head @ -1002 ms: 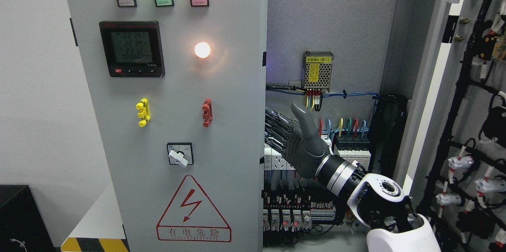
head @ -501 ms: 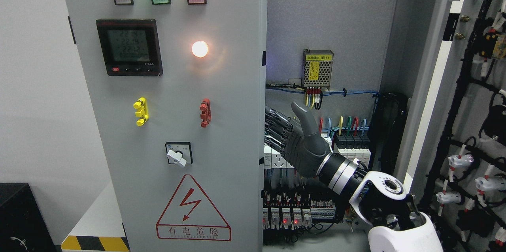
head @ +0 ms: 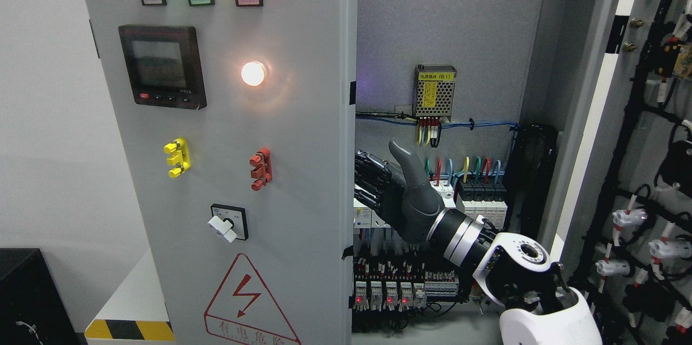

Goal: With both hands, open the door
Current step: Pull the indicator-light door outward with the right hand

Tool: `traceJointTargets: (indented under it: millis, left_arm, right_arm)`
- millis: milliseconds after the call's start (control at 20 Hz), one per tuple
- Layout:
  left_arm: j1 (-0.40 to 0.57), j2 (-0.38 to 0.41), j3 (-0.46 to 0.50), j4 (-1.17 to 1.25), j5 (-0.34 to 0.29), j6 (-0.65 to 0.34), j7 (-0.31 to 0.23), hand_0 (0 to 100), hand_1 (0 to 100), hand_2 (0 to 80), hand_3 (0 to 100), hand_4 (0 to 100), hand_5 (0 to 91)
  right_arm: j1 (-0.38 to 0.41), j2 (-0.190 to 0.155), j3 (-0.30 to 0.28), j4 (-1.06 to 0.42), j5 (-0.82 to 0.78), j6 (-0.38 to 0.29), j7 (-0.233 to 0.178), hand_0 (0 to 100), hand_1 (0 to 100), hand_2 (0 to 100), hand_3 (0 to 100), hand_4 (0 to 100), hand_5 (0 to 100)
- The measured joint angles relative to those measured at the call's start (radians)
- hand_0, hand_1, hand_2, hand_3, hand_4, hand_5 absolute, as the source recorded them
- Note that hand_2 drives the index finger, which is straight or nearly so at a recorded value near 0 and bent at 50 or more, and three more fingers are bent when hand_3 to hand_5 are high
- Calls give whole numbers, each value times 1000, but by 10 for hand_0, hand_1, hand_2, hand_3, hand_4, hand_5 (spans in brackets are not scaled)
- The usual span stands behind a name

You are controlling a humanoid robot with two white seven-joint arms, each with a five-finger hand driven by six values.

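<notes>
Right hand (head: 397,196) reaches in from lower right, fingers (head: 370,185) stretched out flat behind the free edge of the left door (head: 303,145), thumb up, gripping nothing. My read: it's placed there so the palm side bears on the door's inner face and shoves it outward, a push not a grasp. Exact contact is hidden by the door edge. Left hand not in view. Left door is partly swung out toward the camera, covering the left half of the cabinet; right door (head: 600,118) already stands wide open at the right, wiring harness on its inside. Counts on the left door: three pilot lamps on top (amber, green, red), one lit white lamp (head: 253,73), one meter (head: 162,66), two handle clips (yellow, red), one rotary switch (head: 228,222), one hazard triangle. Inside: one power supply (head: 434,92).
</notes>
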Motion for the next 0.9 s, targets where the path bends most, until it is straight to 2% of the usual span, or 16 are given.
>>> traceJointTargets:
  millis: [451, 651, 902]
  left_arm:
    - [0, 0, 0, 0, 0, 0, 0, 0, 0, 0, 0, 0, 0]
    - [0, 0, 0, 0, 0, 0, 0, 0, 0, 0, 0, 0, 0]
    - [0, 0, 0, 0, 0, 0, 0, 0, 0, 0, 0, 0, 0]
  right_arm:
    - [99, -2, 13, -83, -91, 1, -4, 0, 0, 0, 0, 0, 0]
    - [141, -4, 50, -130, -110, 1, -5, 0, 0, 0, 0, 0, 0]
    - [185, -3, 129, -179, -119, 1, -5, 0, 0, 0, 0, 0, 0]
